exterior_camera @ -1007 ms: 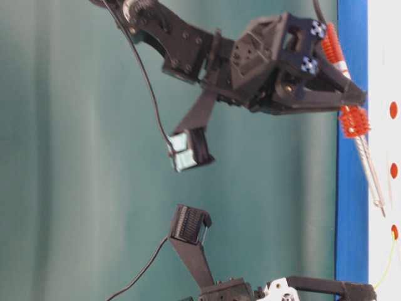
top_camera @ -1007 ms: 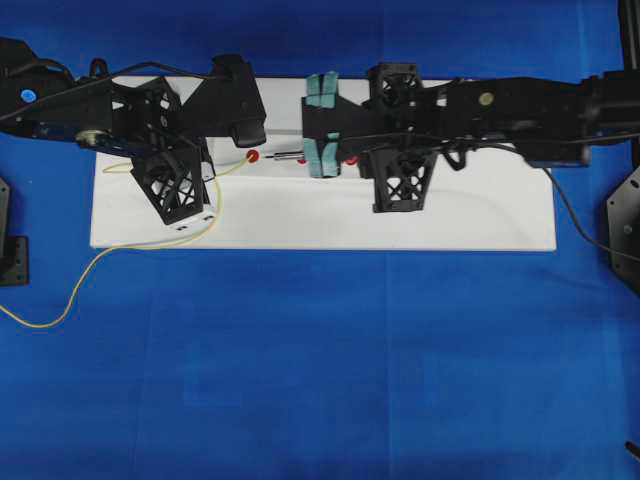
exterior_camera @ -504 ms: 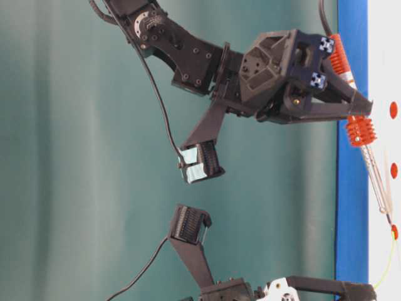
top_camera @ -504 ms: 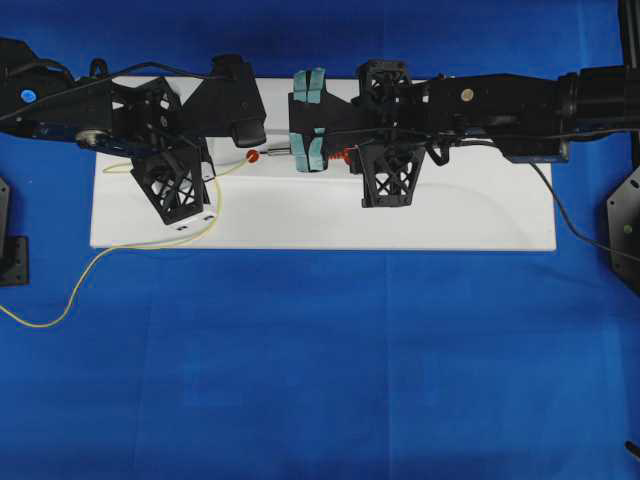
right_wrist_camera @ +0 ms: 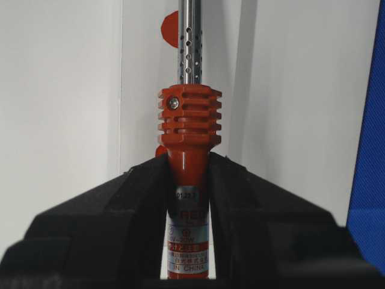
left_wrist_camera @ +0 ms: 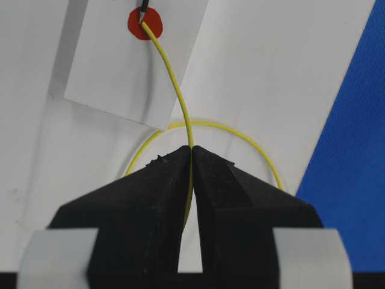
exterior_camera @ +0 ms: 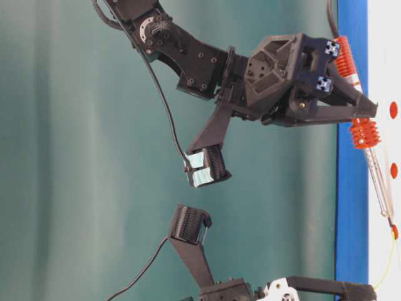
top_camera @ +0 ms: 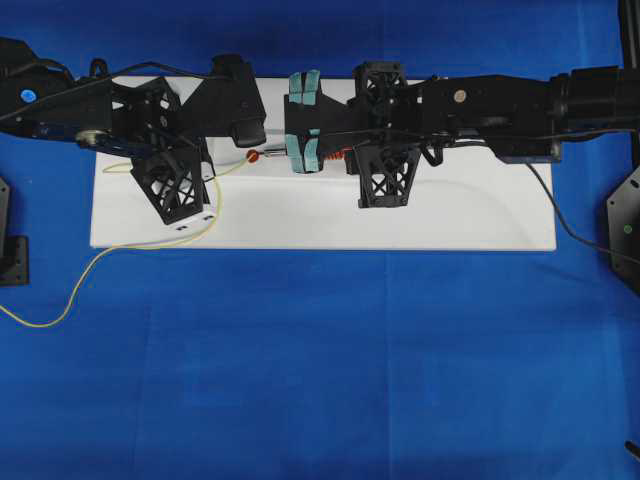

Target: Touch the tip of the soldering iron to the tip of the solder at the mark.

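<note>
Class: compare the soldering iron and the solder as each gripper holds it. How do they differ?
The soldering iron is rigid and straight, red with a metal shaft; the solder is thin, yellow and curved. The solder trails off the white board; the iron doesn't. Shared: each is clamped, tips meeting at the red mark.

Black latticed arms, thin black cables, black pincer fingers.
</note>
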